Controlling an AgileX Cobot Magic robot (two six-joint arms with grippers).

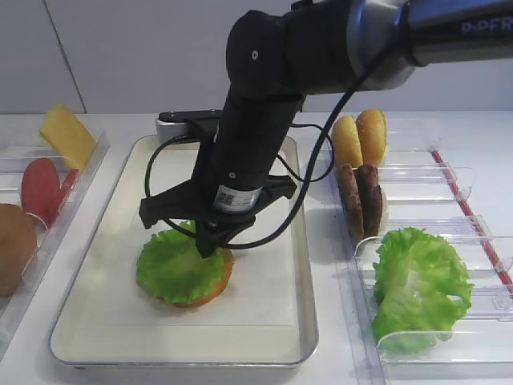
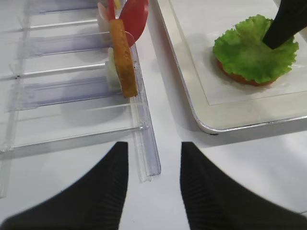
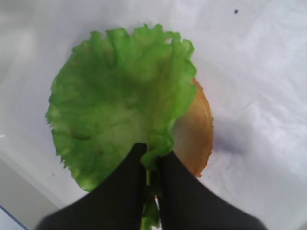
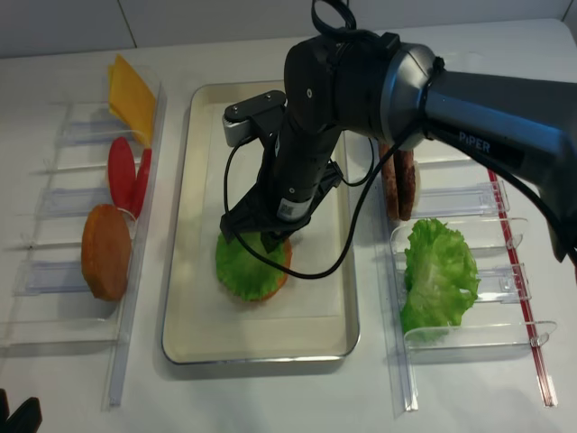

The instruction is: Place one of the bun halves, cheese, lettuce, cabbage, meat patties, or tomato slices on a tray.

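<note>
Right pincer (image 3: pixel 152 165) narrow, pinching lettuce (image 3: pixel 120 96) edge over bun (image 3: pixel 194 134) on tray (image 1: pixel 300 265). Open fully, lift straight up so leaf doesn't drag.

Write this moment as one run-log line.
right gripper: jaws pinch lettuce edge | lettuce: on bun half | in tray | left gripper: open, idle

A: Where is there room on the large cream metal tray (image 1: pixel 300 321)?

B: The near and far ends of its white paper are bare; the middle is taken by the frilly round green lettuce leaf (image 1: pixel 172 269) on a golden bun half (image 1: pixel 215 287), with the right hand (image 1: pixel 210 245) and its black arm standing over them.

A: And the sides?

B: Clear plastic bins (image 4: pixel 126 298) flank both long edges; bare bench (image 2: pixel 163 191) lies before the left hand (image 2: pixel 153 189), its fingers apart.
</note>
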